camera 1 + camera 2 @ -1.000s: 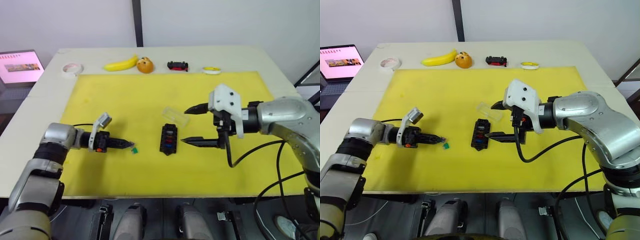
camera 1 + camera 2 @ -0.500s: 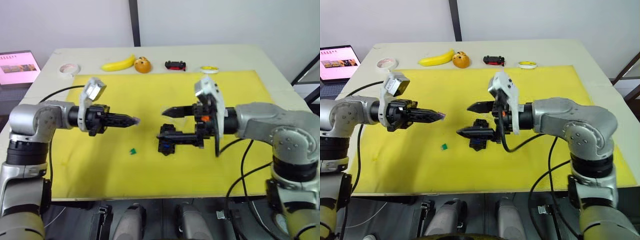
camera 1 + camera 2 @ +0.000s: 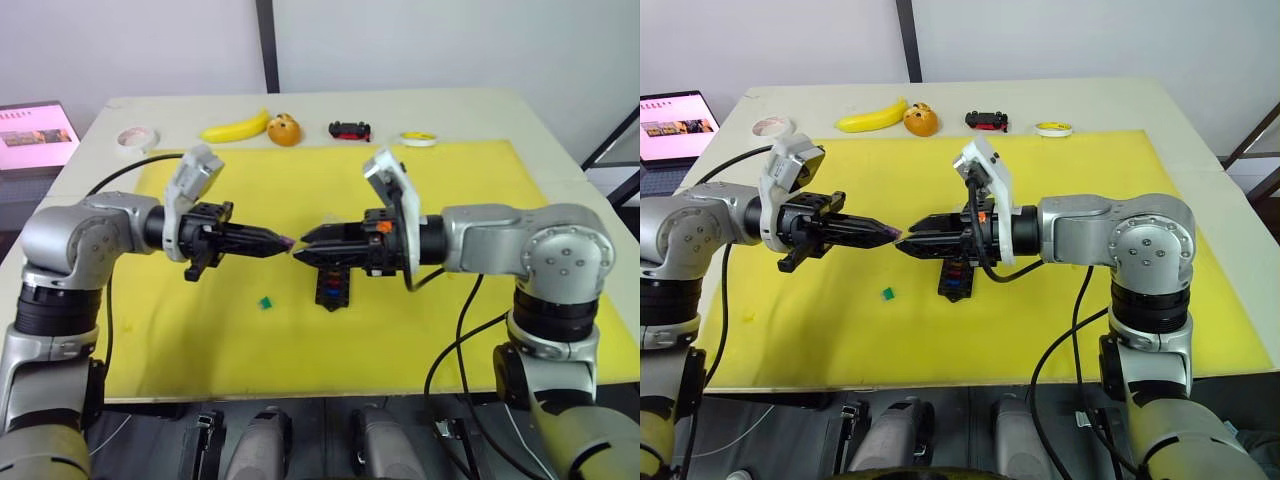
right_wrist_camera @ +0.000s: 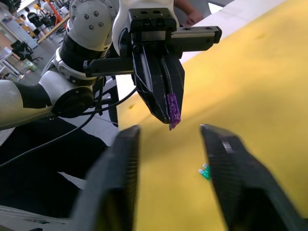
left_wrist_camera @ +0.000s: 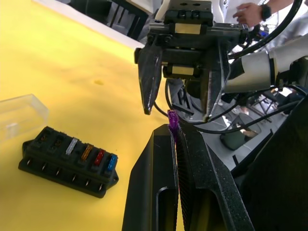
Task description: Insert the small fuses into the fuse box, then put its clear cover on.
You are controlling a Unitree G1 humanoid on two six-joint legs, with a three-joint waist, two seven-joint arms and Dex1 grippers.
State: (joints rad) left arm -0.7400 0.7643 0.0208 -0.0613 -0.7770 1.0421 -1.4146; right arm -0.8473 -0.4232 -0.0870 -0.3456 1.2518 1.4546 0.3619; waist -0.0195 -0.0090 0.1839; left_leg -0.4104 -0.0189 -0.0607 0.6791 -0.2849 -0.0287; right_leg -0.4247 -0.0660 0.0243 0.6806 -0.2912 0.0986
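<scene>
While my left claw (image 3: pixel 283 241) pinched the purple fuse (image 5: pixel 172 123) at its very tips, my right claw (image 3: pixel 303 249) stood spread, tip to tip with it near the middle of the frame. Both pointed along one level line above the yellow mat (image 3: pixel 460 180), so the fuse's long axis ran straight into my open right jaws. I judged a hand-over came next. Just below the meeting point lay the fuse box (image 3: pixel 333 289), nearer my right arm; a green fuse (image 3: pixel 266 301) lay left of it, and the clear cover (image 5: pixel 19 113) rested beside the box.
</scene>
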